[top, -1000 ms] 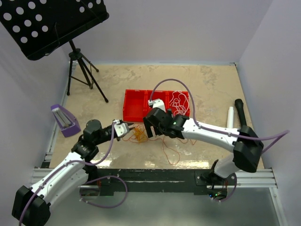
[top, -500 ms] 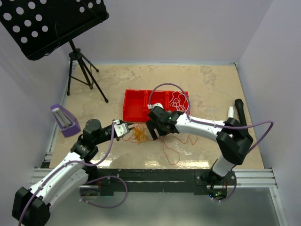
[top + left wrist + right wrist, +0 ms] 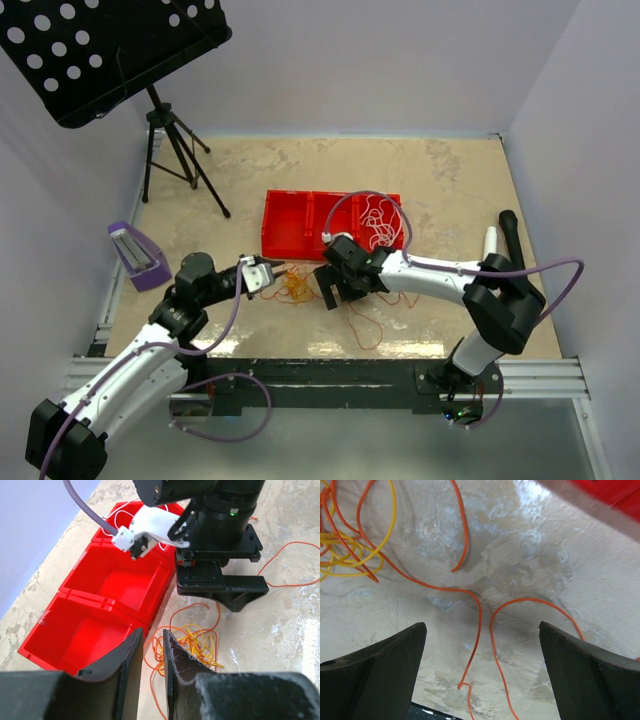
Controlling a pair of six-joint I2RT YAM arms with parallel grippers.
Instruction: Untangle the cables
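We look down on the whole desk (image 3: 450, 170) from high above and behind the arm bases. Our left wrist view sits lower and near, facing right past the left claw (image 3: 152, 633). The right wrist view stares straight down through the right claw (image 3: 481, 630), very close. All three share the cable tangle (image 3: 297, 287)

The left arm (image 3: 150, 355) leans from the near left corner of the table (image 3: 450, 170) toward its middle. The left gripper (image 3: 270, 272) is held raised and level, its fingers (image 3: 127, 665) close together with only a narrow slit between them. The right arm (image 3: 440, 278) folds at its elbow near the right edge and extends left. The right gripper (image 3: 338, 296) points down, jaws spread wide.
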